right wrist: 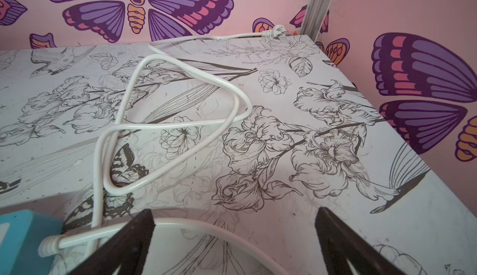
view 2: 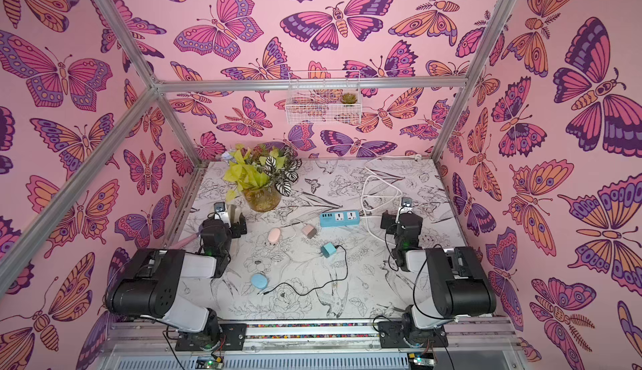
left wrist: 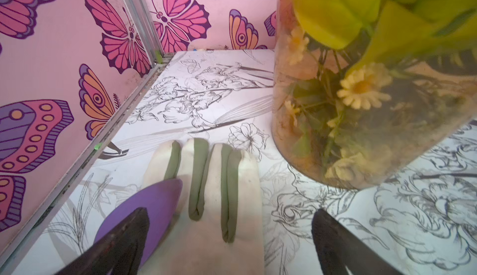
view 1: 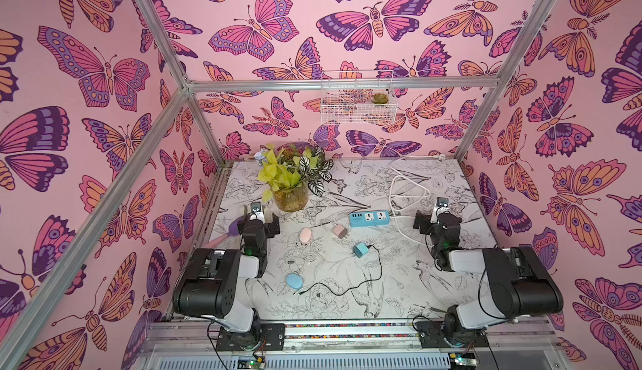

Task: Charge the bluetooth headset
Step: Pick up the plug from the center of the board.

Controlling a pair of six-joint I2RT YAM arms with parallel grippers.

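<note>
Both grippers stand wide apart and empty: the left gripper [left wrist: 229, 213] hovers over a white-and-green glove [left wrist: 245, 196] beside the plant jar [left wrist: 361, 144], and the right gripper [right wrist: 233, 210] over the white cord [right wrist: 180, 124]. The blue oval case [view 1: 294, 280], probably the headset's, lies low and left of centre in both top views. The black cable [view 1: 380, 267] ends just beside it, and the power strip [view 1: 373, 219] sits well apart at mid-frame.

Staged robot test cell. Aluminium frame [view 1: 260, 86] holds butterfly-print wall panels [view 1: 87, 163]; left arm [view 1: 205, 288] and right arm [view 1: 521, 281] bolted to a rail [view 1: 347, 331] before the table [view 1: 434, 281].
</note>
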